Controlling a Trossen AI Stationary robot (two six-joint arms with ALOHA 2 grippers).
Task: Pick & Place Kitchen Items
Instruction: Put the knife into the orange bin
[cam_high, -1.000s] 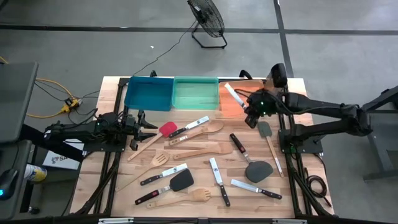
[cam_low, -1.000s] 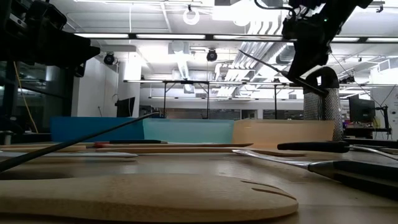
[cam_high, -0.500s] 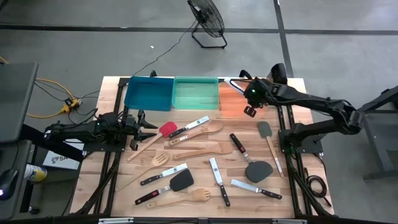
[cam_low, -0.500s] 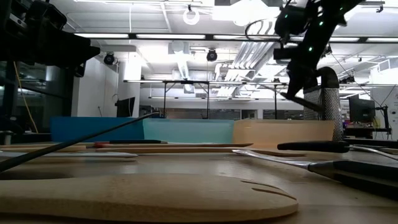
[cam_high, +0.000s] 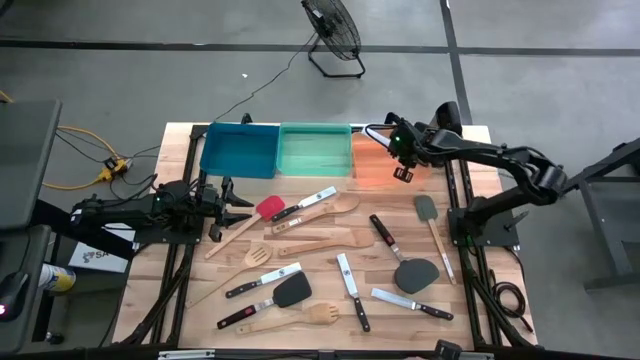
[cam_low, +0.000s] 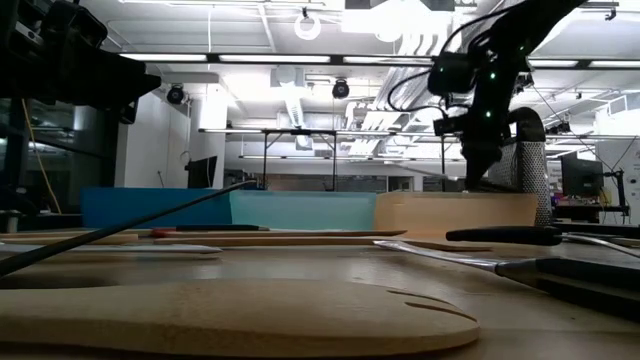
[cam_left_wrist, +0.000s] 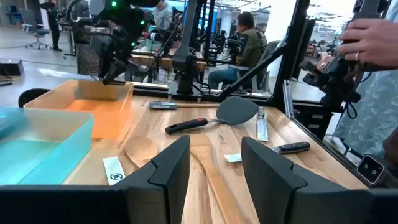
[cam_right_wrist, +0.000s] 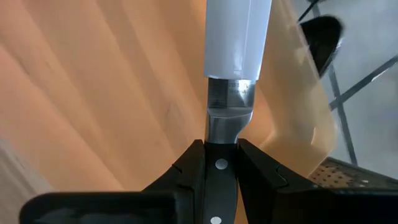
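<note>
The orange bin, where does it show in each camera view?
High view: orange bin, rightmost of three bins at the table's far edge.
Low view: pale box right of centre.
Left wrist view: at left, beside the green bin.
Right wrist view: its orange inside fills the picture.
Shared landmark: right gripper over it, holding a knife.

Three bins (cam_high: 277, 148) sit in a row along the bench's (cam_high: 470, 300) far edge. My right claw (cam_high: 391, 141) hangs over the rightmost bin; my left claw (cam_high: 245, 203) waits at the left edge, utensils (cam_high: 345, 275) spread between.
</note>
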